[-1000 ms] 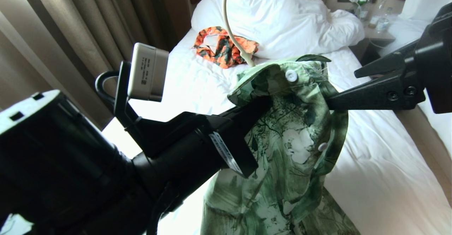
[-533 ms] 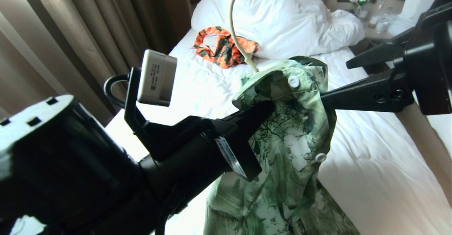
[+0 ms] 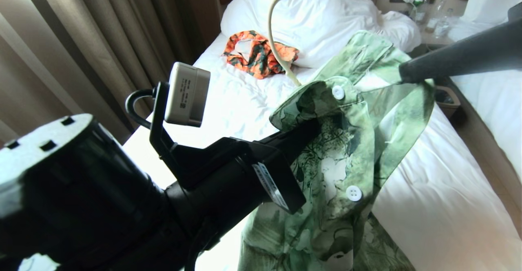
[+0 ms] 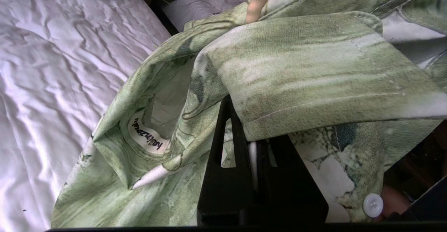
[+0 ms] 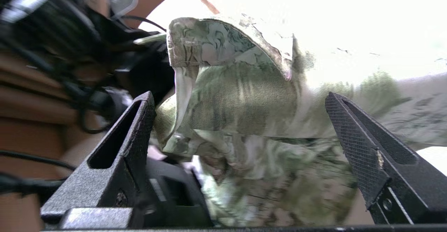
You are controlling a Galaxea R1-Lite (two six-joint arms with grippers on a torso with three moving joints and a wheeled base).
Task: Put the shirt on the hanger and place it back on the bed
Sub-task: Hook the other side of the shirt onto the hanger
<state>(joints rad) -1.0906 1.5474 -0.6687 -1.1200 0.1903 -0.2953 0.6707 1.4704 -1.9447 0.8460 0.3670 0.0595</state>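
Observation:
The green leaf-print shirt (image 3: pixel 346 140) hangs above the bed (image 3: pixel 228 95), draped over the cream hanger (image 3: pixel 275 38), whose hook rises in front of the pillows. My left gripper (image 3: pixel 306 126) reaches under the collar and is shut on the hanger's wire (image 4: pixel 252 158); the collar flap (image 4: pixel 314 71) covers its tips. My right gripper (image 3: pixel 412 69) comes in from the right, one finger under the shirt's raised front panel. In the right wrist view its fingers (image 5: pixel 139 120) stand wide open with shirt fabric (image 5: pixel 251 113) between them, not clamped.
An orange-and-dark-green garment (image 3: pixel 259 53) lies by the white pillows (image 3: pixel 334 14). Curtains (image 3: pixel 102 38) hang to the left of the bed. On the right, a nightstand with bottles (image 3: pixel 436 22), a bin (image 3: pixel 446 95) in the gap, and a second bed (image 3: pixel 489 95).
My right gripper has rolled and risen, lifting the shirt's right side up and outwards so the cloth spreads wider. The hanger hook has sunk slightly. The left gripper keeps its hold.

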